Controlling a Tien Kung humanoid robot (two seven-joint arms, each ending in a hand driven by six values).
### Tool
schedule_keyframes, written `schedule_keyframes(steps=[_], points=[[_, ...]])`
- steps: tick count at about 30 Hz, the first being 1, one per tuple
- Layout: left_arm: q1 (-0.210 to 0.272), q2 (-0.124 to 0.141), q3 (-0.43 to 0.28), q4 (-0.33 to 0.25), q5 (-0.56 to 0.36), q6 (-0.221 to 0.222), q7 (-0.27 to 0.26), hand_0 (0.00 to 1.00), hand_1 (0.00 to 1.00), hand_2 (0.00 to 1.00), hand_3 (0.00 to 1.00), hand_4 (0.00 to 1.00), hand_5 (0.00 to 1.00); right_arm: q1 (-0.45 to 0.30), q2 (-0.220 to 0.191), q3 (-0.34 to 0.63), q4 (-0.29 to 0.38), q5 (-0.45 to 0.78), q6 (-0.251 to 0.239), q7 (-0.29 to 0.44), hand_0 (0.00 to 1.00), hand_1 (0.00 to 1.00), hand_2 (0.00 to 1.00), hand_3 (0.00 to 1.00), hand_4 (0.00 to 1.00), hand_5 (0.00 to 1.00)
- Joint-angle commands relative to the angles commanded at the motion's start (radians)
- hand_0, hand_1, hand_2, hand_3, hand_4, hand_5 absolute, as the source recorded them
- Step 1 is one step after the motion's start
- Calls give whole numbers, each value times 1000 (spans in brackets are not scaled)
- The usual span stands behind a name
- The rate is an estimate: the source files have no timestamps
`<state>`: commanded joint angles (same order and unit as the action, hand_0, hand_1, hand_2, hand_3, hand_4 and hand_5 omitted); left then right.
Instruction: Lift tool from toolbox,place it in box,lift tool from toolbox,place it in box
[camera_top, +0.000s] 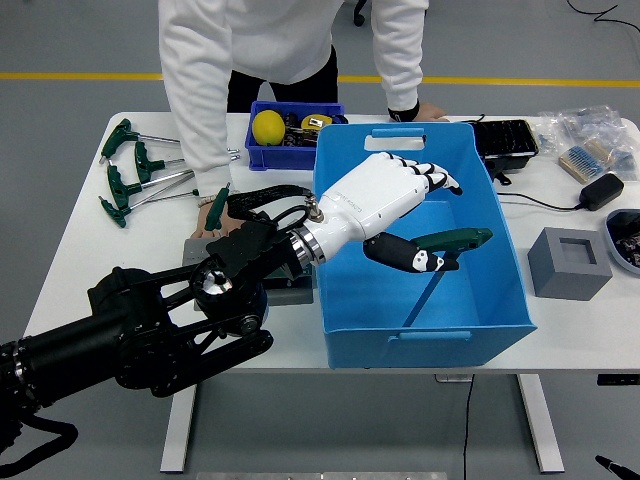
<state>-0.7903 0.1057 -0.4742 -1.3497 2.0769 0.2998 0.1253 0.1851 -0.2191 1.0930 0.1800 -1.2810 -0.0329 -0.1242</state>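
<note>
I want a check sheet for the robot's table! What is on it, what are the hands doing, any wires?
Surface: white table, crowded.
Job's things: green-handled tool over the big blue box; grey toolbox beside it.
Clutter: green T-handle keys, small blue bin with yellow ball, grey block, black tray, bagged parts.
Hands: left hand inside the box, thumb under the tool, fingers spread; right hand nothing seen.
Cables: black adapter with cord.
Surroundings: person leaning in, a hand on the table; grey floor, yellow line.
</note>
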Motion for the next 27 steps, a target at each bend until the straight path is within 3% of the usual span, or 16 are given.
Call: schedule_keyframes(steps=[8,16,19,20,25,26,27], points=[[16,19,-96,-13,20,-5,0,539,680,846,778,998,700,-2,1,-2,0,4,-1,2,767,686,726,667,948,764],[43,56,-141,-6,61,-44,17,537,672,804,760,998,703,-3,1,-5,0,9,-2,3,766,686,725,667,948,764],[49,81,-145,-3,105,-70,18,537,672,804,760,998,703,-3,0,-5,0,11,-3,2,766,686,725,667,948,764],[50,90,-145,-3,118,-77,19,526,640,720,716,998,725,-3,0,-6,0,12,-2,2,767,686,725,667,948,764],[42,149,-126,3,185,-99,12,526,640,720,716,998,725,-5,0,-7,0,14,-2,2,767,686,725,667,948,764],[41,158,-124,4,190,-103,12,496,574,634,631,997,774,-5,0,-7,0,13,-2,2,766,686,726,667,948,764],[40,176,-123,4,192,-110,10,496,574,634,631,997,774,-5,-1,-3,0,10,-2,1,766,686,726,667,948,764]])
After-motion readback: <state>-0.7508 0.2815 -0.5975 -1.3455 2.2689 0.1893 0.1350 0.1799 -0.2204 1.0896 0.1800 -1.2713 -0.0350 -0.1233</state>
